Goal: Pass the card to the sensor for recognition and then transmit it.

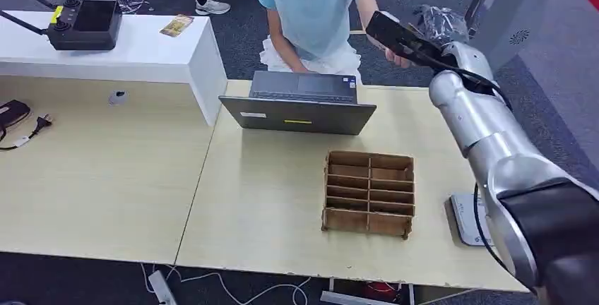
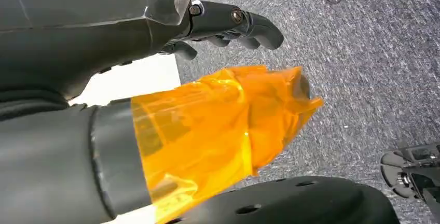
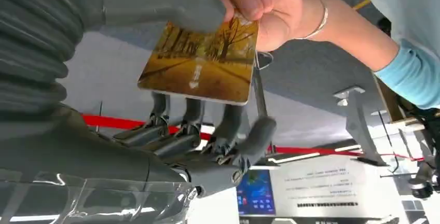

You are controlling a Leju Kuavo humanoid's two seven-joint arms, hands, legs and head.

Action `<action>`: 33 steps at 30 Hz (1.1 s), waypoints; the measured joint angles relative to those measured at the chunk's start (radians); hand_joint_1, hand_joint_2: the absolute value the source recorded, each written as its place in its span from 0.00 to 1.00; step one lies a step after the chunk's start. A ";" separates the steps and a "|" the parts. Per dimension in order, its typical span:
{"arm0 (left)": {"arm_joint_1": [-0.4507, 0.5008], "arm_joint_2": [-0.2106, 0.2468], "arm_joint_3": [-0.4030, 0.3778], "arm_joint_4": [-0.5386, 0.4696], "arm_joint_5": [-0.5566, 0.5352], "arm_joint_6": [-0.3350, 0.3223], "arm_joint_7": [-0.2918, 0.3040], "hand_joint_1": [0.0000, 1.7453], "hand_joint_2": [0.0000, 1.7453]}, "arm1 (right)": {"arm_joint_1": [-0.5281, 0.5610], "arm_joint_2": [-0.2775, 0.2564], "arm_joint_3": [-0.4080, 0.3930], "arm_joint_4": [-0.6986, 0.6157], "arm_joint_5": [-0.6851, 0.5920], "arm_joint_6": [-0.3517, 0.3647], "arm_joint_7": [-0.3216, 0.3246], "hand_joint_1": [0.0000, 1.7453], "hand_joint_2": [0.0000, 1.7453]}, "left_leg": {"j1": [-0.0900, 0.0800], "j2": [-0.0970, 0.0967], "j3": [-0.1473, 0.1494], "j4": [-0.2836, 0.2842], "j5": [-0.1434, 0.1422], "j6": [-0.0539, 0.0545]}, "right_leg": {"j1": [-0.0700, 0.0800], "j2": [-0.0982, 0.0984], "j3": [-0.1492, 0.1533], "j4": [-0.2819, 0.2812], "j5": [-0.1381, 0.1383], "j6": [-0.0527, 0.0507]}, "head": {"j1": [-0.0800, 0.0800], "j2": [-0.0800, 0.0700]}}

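On my feed the right robot hand [image 3: 207, 146] is raised beyond the far right corner of the worktop [image 1: 268, 199], reaching toward a person [image 1: 314, 8] in a light blue top who sits behind the laptop [image 1: 300, 104]. In the right wrist view the card [image 3: 202, 63] lies between the thick grey thumb and the darker fingers [image 3: 228, 125]; the thumb lies over its upper edge and the fingers stand behind its lower edge. The person's hand [image 3: 264, 1] pinches the same card at its top corner, a thin bracelet at the wrist. I cannot tell whether the right robot hand actually bears on the card or merely frames it.

The card is a flat rectangle with rounded corners and a pale edge, printed with a golden autumn avenue of trees and a small white mark near the middle.

The left robot hand [image 2: 228, 24] hangs over grey carpet, fingers extended with a slight bend with nothing in them, its thumb wrapped in orange film [image 2: 218, 130].

On the worktop stands a brown cardboard divider tray [image 1: 369, 193], with a flat white device [image 1: 470, 220] by the right edge.
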 joint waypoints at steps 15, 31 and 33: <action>0.006 0.000 -0.006 0.000 -0.007 0.013 -0.003 0.00 0.00 | 0.082 0.038 -0.256 -0.176 -0.571 0.139 -0.170 0.00 1.00 | 0.000 0.000 0.000 0.000 0.000 0.000 | 0.000 0.000 0.000 0.000 0.000 0.000 | 0.000 0.000; 0.023 0.001 -0.009 0.000 0.027 0.024 -0.011 0.00 0.00 | 0.436 -0.114 -0.280 -0.701 -0.988 0.261 -0.264 0.00 1.00 | 0.000 0.000 0.000 0.000 -0.001 0.000 | 0.000 0.000 0.000 -0.001 0.000 0.000 | 0.000 0.000; 0.024 0.001 -0.008 0.000 0.029 0.025 -0.011 0.00 0.00 | 0.493 -0.143 -0.282 -0.771 -1.009 0.261 -0.284 0.00 1.00 | 0.000 0.000 0.000 0.000 -0.001 0.000 | 0.000 0.000 0.000 -0.001 0.000 0.000 | 0.000 0.000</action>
